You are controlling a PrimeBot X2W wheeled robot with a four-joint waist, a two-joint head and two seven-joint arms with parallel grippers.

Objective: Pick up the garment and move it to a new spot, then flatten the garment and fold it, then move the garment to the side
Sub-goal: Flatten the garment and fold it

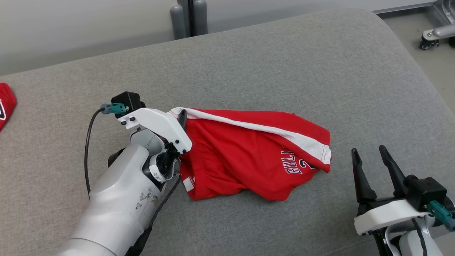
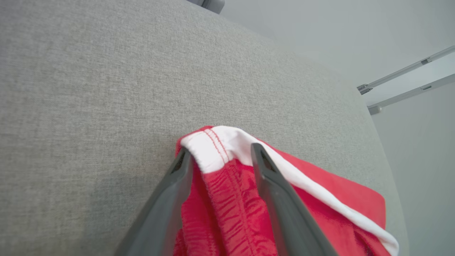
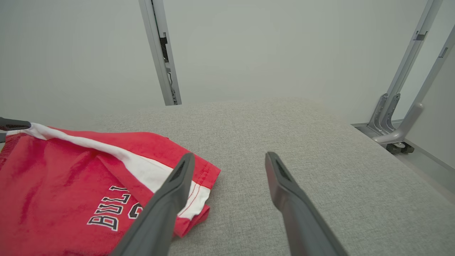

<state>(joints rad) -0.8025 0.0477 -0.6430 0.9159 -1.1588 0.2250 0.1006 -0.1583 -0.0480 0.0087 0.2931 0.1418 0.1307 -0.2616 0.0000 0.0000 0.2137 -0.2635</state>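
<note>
The garment [image 1: 241, 156] is a pair of red shorts with a white side stripe and black lettering, lying crumpled mid-surface. My left gripper [image 1: 182, 119] is at its left end. In the left wrist view the left gripper [image 2: 220, 153] has its two dark fingers standing apart on either side of the white-edged waistband corner, and the red cloth [image 2: 227, 213] fills the gap. My right gripper [image 1: 369, 151] is open and holds nothing, just right of the shorts. In the right wrist view the right gripper [image 3: 230, 156] points past the hem of the garment [image 3: 64, 185].
The grey padded surface [image 1: 249, 64] drops off along its right side toward the floor. Another red cloth [image 1: 5, 103] lies at the far left edge. Two grey posts [image 1: 188, 17] stand behind the surface, and a wheeled metal frame [image 1: 435, 35] stands at top right.
</note>
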